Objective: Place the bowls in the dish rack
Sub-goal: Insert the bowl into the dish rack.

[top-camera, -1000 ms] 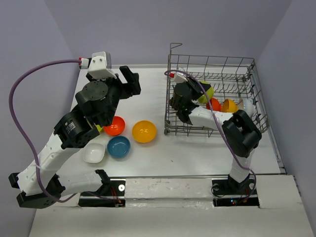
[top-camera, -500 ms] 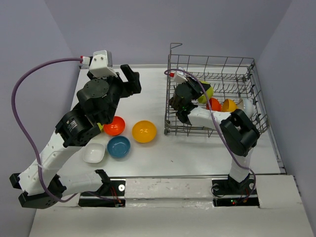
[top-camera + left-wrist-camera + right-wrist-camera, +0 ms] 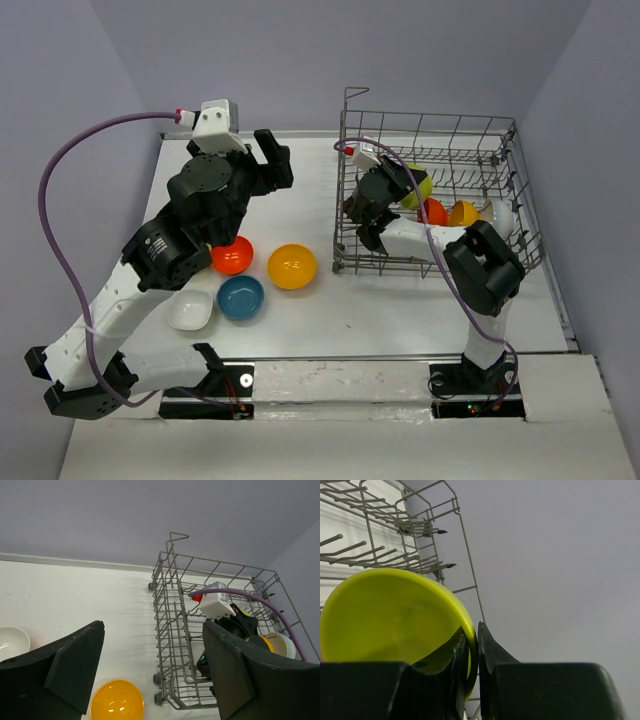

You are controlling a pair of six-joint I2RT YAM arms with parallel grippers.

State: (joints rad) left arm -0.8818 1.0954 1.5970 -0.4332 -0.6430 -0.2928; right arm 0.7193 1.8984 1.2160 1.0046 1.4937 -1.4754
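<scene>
My right gripper (image 3: 407, 187) is inside the grey wire dish rack (image 3: 352, 258) and is shut on the rim of a lime green bowl (image 3: 421, 186); in the right wrist view its jaws pinch that bowl (image 3: 395, 615) at the edge (image 3: 472, 652). A red-orange bowl (image 3: 432, 211), an orange-yellow bowl (image 3: 463, 213) and a white bowl (image 3: 500, 214) stand in the rack. My left gripper (image 3: 268, 168) is open and empty, held above the table left of the rack (image 3: 170, 630). Below it lie a red-orange bowl (image 3: 232, 256), an orange-yellow bowl (image 3: 292, 266), a blue bowl (image 3: 241, 297) and a squarish white bowl (image 3: 190, 312).
The left wrist view shows the orange-yellow bowl (image 3: 117, 701) near the rack's wheeled corner and a white bowl (image 3: 12, 641) at the far left. The left arm's purple cable (image 3: 60, 190) loops over the table's left edge. Walls stand close behind and beside the rack.
My left arm has shifted slightly right and toward the back, its gripper still open. My right gripper holds the lime green bowl in nearly the same spot.
</scene>
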